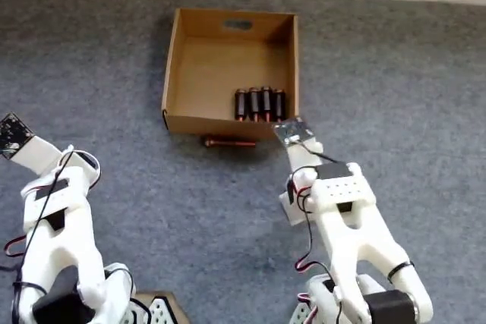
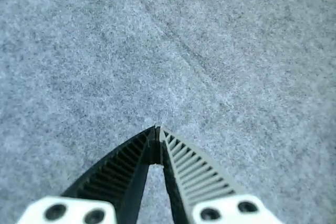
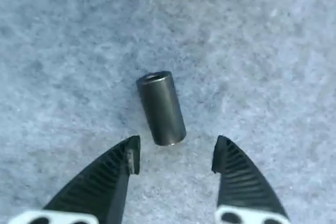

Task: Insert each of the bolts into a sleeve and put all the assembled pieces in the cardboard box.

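The cardboard box point(image 1: 176, 66) stands at the back of the grey carpet, with several assembled pieces point(image 1: 259, 104) in a row against its front wall. A copper bolt point(image 1: 228, 142) lies on the carpet just outside that wall. A dark sleeve point(image 3: 161, 108) lies on the carpet just ahead of my open right gripper point(image 3: 177, 153), partly between its fingertips and untouched. In the high view the right gripper point(image 1: 292, 134) hovers by the box's front right corner. My left gripper point(image 2: 157, 130) is shut on nothing over bare carpet, at the far left point(image 1: 11, 136).
The box's front wall point(image 1: 220, 127) stands close behind the bolt and the right gripper. Open carpet stretches between the two arms and to both sides of the box.
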You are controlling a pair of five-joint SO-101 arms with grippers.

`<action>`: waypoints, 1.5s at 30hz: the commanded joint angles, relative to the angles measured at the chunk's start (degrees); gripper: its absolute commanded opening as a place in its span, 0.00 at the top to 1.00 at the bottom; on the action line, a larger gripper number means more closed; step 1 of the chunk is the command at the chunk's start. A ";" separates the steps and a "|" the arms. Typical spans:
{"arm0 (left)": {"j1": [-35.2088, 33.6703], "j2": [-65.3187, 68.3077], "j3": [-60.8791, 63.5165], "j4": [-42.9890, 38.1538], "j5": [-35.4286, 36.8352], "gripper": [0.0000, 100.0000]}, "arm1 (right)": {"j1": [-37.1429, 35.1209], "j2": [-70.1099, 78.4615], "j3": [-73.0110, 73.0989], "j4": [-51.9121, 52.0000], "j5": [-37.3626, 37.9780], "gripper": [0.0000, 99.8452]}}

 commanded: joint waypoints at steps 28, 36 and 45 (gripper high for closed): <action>0.75 0.13 -1.89 -0.97 0.35 0.98 | 1.19 9.63 -7.25 -8.40 -0.35 1.00; 0.75 0.13 -1.89 -0.97 0.35 0.98 | 2.42 1.45 -7.08 3.82 -11.60 1.00; 0.75 0.13 -1.89 -0.97 0.35 0.98 | 2.33 15.25 -8.84 3.65 -11.52 0.87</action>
